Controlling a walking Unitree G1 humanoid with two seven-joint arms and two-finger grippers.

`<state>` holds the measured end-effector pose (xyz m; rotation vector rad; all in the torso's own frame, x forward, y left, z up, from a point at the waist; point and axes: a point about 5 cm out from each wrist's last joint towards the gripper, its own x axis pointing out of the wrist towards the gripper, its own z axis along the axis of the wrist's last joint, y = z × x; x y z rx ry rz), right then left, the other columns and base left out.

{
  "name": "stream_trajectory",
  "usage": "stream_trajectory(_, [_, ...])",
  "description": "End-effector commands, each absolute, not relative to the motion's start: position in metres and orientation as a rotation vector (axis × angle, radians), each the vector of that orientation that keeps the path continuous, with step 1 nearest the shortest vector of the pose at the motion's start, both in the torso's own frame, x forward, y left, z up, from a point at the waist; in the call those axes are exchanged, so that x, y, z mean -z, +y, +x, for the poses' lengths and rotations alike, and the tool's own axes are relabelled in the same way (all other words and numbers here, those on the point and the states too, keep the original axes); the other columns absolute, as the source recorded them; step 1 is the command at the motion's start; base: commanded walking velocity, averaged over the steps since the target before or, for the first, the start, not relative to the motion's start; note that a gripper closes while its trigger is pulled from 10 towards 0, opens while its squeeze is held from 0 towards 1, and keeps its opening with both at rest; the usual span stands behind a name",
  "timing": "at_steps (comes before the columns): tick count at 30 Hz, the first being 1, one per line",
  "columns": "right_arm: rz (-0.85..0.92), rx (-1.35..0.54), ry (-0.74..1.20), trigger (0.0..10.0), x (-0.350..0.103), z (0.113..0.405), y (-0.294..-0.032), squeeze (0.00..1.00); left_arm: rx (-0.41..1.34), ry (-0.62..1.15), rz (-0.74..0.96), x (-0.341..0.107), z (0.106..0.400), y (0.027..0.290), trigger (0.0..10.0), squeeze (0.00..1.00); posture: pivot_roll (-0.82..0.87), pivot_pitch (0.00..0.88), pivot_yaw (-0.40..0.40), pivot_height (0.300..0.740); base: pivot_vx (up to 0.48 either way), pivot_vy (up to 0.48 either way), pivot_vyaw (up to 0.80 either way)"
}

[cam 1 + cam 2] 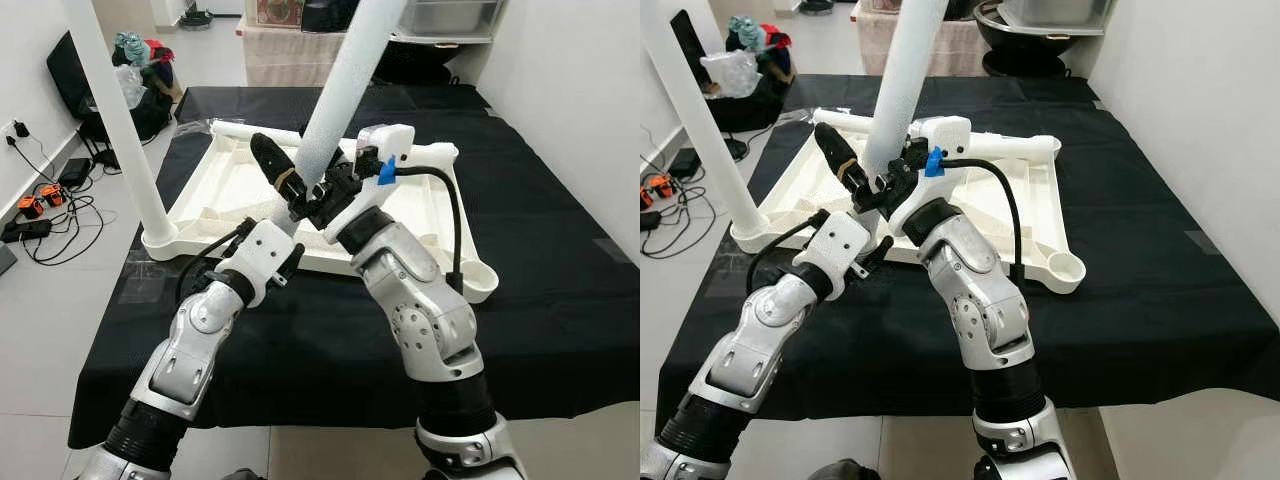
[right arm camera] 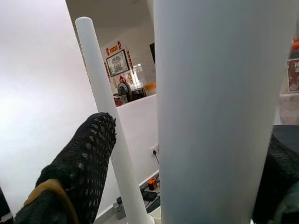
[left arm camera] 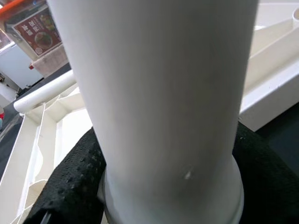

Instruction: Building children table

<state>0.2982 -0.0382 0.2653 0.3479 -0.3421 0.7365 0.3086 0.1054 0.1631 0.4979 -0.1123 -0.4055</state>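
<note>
Only one pincer pinches the white table leg (image 1: 335, 100) at centre frame: your left pincer (image 1: 285, 185) steadies its base, probably for seating into the upturned tabletop (image 1: 225, 185) on the black-covered desk (image 1: 540, 270).

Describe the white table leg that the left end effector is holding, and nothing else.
The table leg is a smooth, matte white tube, plastic by its look, with a slightly wider collar at its lower end. It stands tilted, its top leaning away to the robot's right and running out of the picture, above the near edge of the upturned white tabletop. The left end effector clasps it near its base, and the right end effector is open around it higher up.
</note>
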Motion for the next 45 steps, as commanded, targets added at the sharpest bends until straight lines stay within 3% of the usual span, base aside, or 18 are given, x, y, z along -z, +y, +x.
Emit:
stream_trajectory(1, [0.366, -0.763, -0.351, 10.0, -0.2721, 0.2966, -0.0308, 0.0, 0.429, -0.11, 0.531, -0.1593, 0.3072, 0.1052, 10.0, 0.0, 0.01, 0.002, -0.045, 0.74, 0.0, 0.0, 0.0])
stream_trajectory(31, [0.345, -0.759, -0.317, 10.0, -0.2668, 0.3007, -0.0296, 0.0, 0.465, -0.141, 0.665, -0.1543, 0.3064, 0.1092, 10.0, 0.0, 0.01, 0.018, -0.042, 0.74, 0.0, 0.0, 0.0])
stream_trajectory(32, [0.344, -0.758, -0.316, 5.4, -0.2666, 0.3009, -0.0298, 0.0, 0.467, -0.144, 0.67, -0.1544, 0.3062, 0.1091, 10.0, 0.0, 0.01, 0.017, -0.043, 0.74, 0.0, 0.0, 0.0])
stream_trajectory(33, [0.349, -0.758, -0.316, 0.0, -0.2664, 0.3012, -0.0299, 0.0, 0.466, -0.145, 0.668, -0.1544, 0.306, 0.1089, 10.0, 0.0, 0.01, 0.017, -0.041, 0.74, 0.0, 0.0, 0.0])
stream_trajectory(45, [0.353, -0.752, -0.319, 0.0, -0.2667, 0.3017, -0.0312, 0.0, 0.457, -0.16, 0.67, -0.1551, 0.3069, 0.1087, 10.0, 0.0, 0.01, 0.009, -0.039, 0.74, 0.0, 0.0, 0.0])
